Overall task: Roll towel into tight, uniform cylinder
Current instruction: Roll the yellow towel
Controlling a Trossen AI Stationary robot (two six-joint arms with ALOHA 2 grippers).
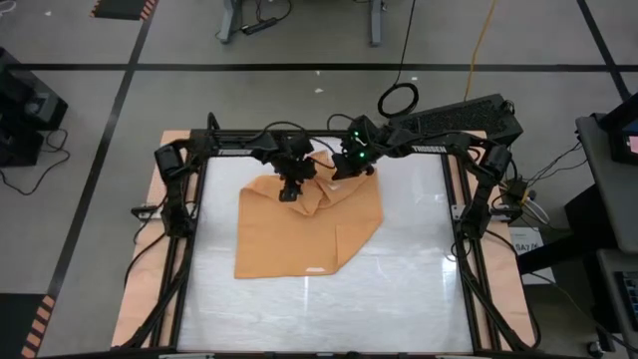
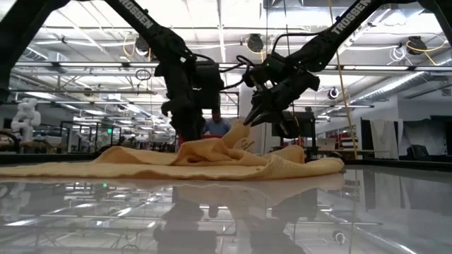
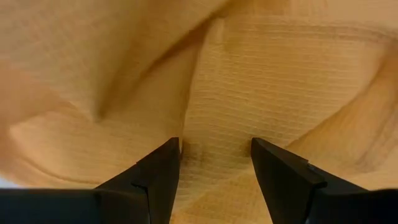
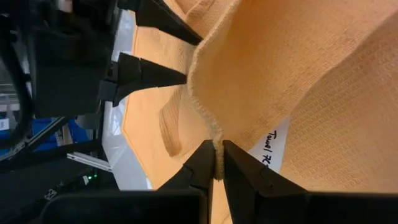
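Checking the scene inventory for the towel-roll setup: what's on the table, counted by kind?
Towel: 1, orange-tan, partly bunched at its far edge
White tags on the towel: 2, one handwritten, one at the near edge
Robot tools: 2, left tool open over the cloth, right tool shut on the towel's edge
Total: 5

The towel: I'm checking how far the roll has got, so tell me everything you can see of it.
The towel is plain orange-tan woven cloth, lying mostly flat on the glossy white table, not rolled. Its far edge is bunched and lifted into folds. A small white tag with handwriting shows near that edge. The right gripper is shut on a hemmed edge, holding it up; the left gripper stands open, fingers down against the cloth.
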